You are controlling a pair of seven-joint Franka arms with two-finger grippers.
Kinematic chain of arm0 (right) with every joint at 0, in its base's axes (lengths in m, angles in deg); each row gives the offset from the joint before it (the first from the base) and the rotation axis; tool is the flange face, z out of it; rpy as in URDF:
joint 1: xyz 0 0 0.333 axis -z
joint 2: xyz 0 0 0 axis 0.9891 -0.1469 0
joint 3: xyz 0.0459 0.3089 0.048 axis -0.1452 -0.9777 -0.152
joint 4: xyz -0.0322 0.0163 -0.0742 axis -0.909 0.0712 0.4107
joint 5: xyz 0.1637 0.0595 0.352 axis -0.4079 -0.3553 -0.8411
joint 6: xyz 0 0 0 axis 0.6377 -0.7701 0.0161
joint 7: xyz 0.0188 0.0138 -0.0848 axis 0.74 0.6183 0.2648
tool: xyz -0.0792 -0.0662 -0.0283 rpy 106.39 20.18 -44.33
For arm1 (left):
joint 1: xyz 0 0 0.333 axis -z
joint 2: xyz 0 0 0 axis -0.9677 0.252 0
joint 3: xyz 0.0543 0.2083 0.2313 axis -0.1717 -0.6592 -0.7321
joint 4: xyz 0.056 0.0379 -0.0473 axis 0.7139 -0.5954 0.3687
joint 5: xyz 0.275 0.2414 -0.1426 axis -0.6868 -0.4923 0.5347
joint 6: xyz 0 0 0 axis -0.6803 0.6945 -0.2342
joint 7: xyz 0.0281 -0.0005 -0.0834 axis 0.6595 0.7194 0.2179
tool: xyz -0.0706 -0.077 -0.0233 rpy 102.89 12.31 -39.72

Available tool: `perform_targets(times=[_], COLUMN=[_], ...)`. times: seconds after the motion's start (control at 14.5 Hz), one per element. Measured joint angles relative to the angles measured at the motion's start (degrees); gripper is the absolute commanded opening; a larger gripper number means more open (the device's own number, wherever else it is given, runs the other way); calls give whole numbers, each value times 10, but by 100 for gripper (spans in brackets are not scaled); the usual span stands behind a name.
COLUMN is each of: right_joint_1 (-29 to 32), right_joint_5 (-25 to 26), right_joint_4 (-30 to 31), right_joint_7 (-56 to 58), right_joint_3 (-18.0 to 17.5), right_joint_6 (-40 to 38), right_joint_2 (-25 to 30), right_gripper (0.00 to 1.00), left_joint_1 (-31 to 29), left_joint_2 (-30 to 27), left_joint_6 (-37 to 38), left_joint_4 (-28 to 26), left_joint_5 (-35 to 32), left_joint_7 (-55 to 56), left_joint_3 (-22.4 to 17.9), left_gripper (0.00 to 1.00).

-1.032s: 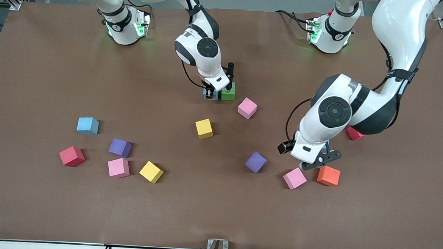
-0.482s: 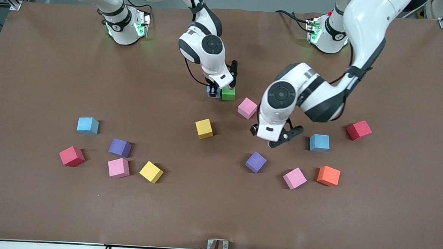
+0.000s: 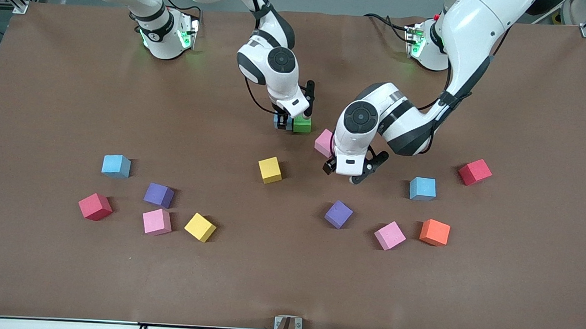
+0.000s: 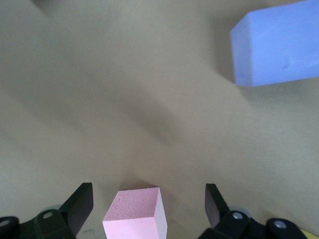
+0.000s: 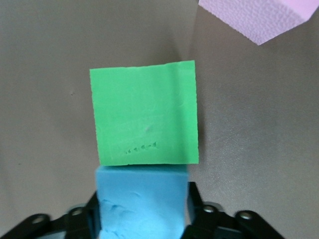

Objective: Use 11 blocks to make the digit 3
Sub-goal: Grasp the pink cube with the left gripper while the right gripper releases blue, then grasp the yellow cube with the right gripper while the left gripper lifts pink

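Straddling a light blue cube (image 5: pixel 142 201) that touches the green cube (image 3: pixel 302 125), right gripper (image 3: pixel 285 124) fingers flank it, grip undeterminable. Left gripper (image 4: pixel 148 209), jaws apart, hovers over one pink cube (image 3: pixel 323 141) beside green. Scattered nearer the camera: two pink, two yellow, two purple, two blue, one orange, two red.

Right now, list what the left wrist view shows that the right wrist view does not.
Left wrist only: the open left gripper framing a pink foam cube, and a purple foam cube. Right wrist only: a green foam cube touching a light blue foam cube at the right gripper. Both: the brown table, probably the same pink cube.
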Motion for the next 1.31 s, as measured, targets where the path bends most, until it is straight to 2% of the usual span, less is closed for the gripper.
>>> perform_targets(times=[0.21,0.48,0.62,0.83,0.89,1.1,1.17,1.24,1.31], right_joint_1=[0,10,33,104,131,200,213,221,225], right_joint_5=[0,0,0,0,0,0,0,-1,-3], right_joint_4=[-10,-29,-34,-60,-77,-133,-147,-157,-165], right_joint_7=[0,0,-1,-1,-1,0,-1,-3,-15], right_joint_3=[2,10,13,15,16,17,17,17,17], right_joint_6=[-8,-98,-141,-182,-187,-216,-220,-220,-220], right_joint_2=[-2,39,76,114,116,109,101,90,77], right_gripper=[100,100,100,100,100,100,100,100,100], left_joint_1=[2,20,29,31,31,31,31,31,30], left_joint_2=[0,0,1,7,10,18,19,20,18], left_joint_6=[-30,-41,-48,-61,-81,-122,-124,-125,-126], left_joint_4=[-36,-53,-59,-73,-79,-95,-97,-98,-97], left_joint_5=[0,0,0,0,0,0,0,0,0], left_joint_7=[46,85,94,95,100,130,144,161,179], left_joint_3=[2,6,6,5,5,4,4,4,5], left_gripper=[99,99,99,94,87,49,34,24,24])
